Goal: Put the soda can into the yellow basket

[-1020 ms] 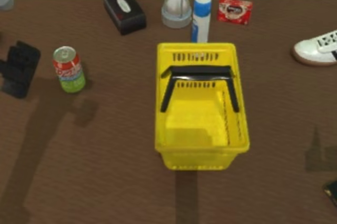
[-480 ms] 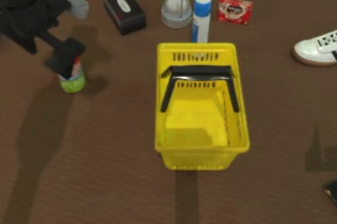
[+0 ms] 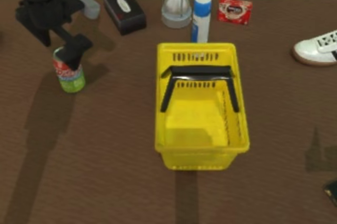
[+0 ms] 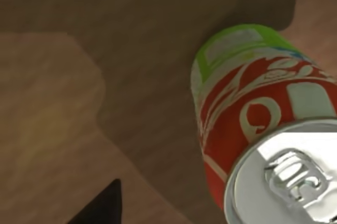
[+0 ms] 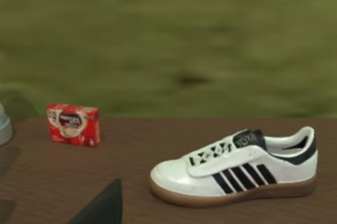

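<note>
The yellow basket sits mid-table. On the left stands the soda can, well apart from it. The left pincer hangs over the can's top; I cannot tell how open it is. It could bump the can over.

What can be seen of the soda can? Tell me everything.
The soda can is a small cylinder, red with white script on its upper half, lime green below, with a shiny silver top and pull tab. It looks like printed metal. It stands upright on the brown table at the left, well apart from the yellow basket. The left hand is over its top; whether it touches cannot be told.
</note>
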Motion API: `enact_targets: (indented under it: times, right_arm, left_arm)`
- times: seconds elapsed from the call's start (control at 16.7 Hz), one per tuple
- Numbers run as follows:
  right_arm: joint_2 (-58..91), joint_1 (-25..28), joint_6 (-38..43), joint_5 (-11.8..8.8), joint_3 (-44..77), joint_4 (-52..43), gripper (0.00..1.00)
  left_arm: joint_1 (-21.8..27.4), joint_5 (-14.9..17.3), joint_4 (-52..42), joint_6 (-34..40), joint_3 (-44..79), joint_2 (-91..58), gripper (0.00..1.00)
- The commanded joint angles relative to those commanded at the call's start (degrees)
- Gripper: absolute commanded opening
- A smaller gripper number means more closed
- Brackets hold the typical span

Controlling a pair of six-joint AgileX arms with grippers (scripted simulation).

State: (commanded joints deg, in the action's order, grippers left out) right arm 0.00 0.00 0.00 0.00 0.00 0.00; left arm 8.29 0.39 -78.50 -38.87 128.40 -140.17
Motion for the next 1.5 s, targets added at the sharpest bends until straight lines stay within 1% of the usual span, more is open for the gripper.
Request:
enact_targets:
  times: [0.42, 0.54, 0.78, 1.08, 1.5]
  right_arm:
    - [0.0, 0.0, 0.0, 0.0, 0.0, 0.0, 1.00]
    - [0.0, 0.0, 0.0, 0.0, 0.0, 0.0, 1.00]
    - [0.0, 0.0, 0.0, 0.0, 0.0, 0.0, 1.00]
    - [0.0, 0.0, 0.0, 0.0, 0.0, 0.0, 1.00]
    - [0.0, 0.0, 0.0, 0.0, 0.0, 0.0, 1.00]
  left_arm:
    - [0.2, 0.0, 0.3, -0.1, 0.2, -0.3, 1.00]
    - [0.1, -0.1, 2.5, 0.0, -2.0, -0.4, 1.00]
    - [-0.1, 0.0, 9.7, -0.2, -8.3, -1.1, 1.00]
    - [-0.1, 0.0, 10.6, -0.2, -9.2, -1.3, 1.00]
    - [-0.1, 0.0, 10.6, -0.2, -9.2, -1.3, 0.47]
